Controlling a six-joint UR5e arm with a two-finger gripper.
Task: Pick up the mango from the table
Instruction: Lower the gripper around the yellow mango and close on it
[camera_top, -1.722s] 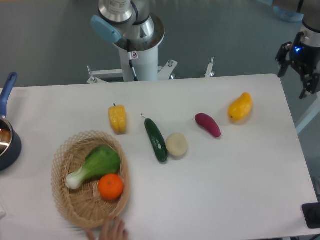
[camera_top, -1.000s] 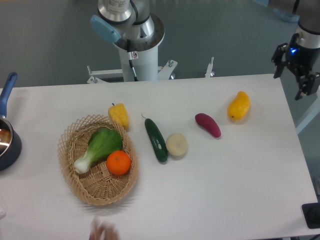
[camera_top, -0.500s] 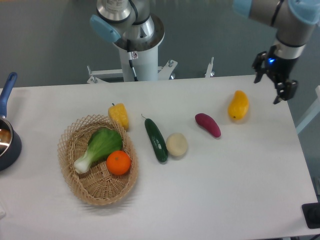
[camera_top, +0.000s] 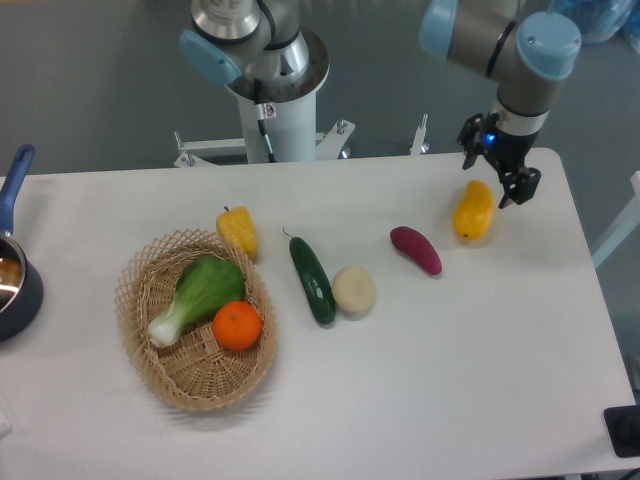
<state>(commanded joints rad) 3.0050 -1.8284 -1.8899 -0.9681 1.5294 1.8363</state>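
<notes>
The mango (camera_top: 473, 213), a smooth yellow-orange oval, lies on the white table (camera_top: 420, 380) at the right, near the far edge. My gripper (camera_top: 497, 178) hangs open just above the mango's far end, its two dark fingers still above the fruit, not yet around it. The arm reaches in from the upper right.
A purple vegetable (camera_top: 415, 249) lies left of the mango. A pale round vegetable (camera_top: 353, 289), a cucumber (camera_top: 312, 279) and a yellow bell pepper (camera_top: 237, 232) lie mid-table. A wicker basket (camera_top: 160, 371) holds a green vegetable (camera_top: 196, 294) and an orange (camera_top: 238, 325). A pot (camera_top: 12, 285) sits at the left edge.
The gripper has moved left from beyond the table's right edge to just above the mango. Earlier, a hand pushed the basket up and right, then withdrew.
</notes>
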